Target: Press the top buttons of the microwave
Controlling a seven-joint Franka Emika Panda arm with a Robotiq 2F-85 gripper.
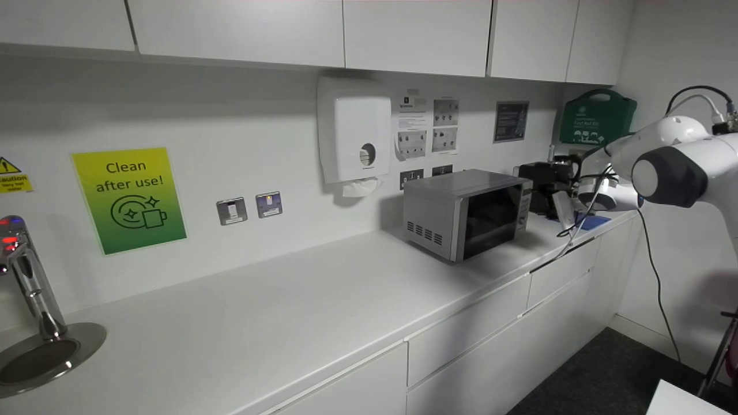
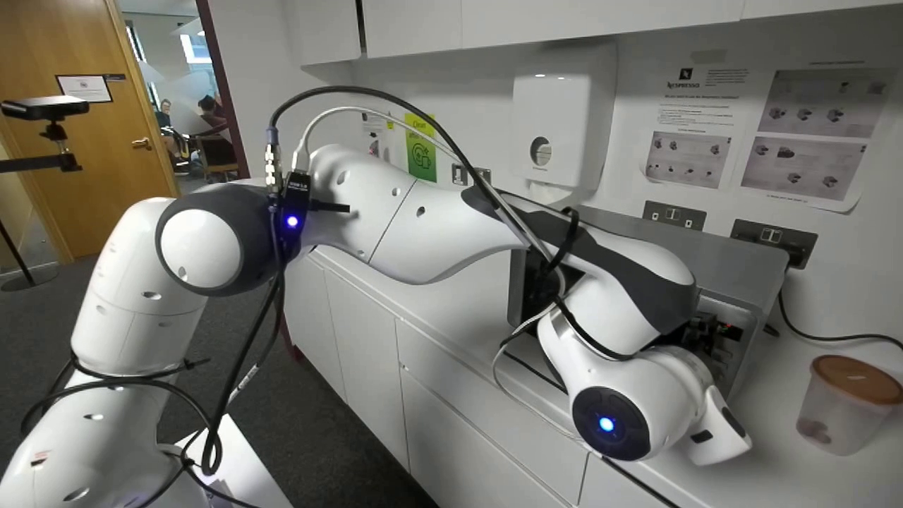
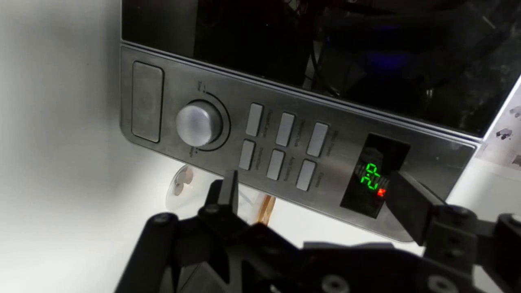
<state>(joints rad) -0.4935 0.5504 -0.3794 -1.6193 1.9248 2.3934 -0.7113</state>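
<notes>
Gripper [image 3: 313, 178] is seen with its fingers [image 3: 228, 191] spread well apart and nothing gripped between them. Over the edge of the counter [image 1: 277, 305] the arm [image 2: 437, 233] is stretched toward the microwave [image 1: 461, 216], which is stood on that surface; whether the two touch cannot be told. By too firm a push the microwave could be slid backward or twisted. Fine corrections could be spoiled if the loosely hung black cable [image 2: 338, 89] were snagged. Near the control strip [image 3: 298, 151], the lidded tub [image 2: 839, 416] could be knocked by a wide swing. Aim is judged the chief danger: one fingertip is seen across the display [image 3: 371, 175], the other against the strip's edge, so by a straight press the display would likely be struck instead of the target. With such a spread, the knob [image 3: 198, 123] might also be caught and turned. The top buttons [image 3: 318, 139], taken as the pair nearest the display, are small and closely followed by four more; a wrong one could be pressed if the gripper's tilt is misread, or none at all if depth, poorly shown in the wrist view, is misjudged.
</notes>
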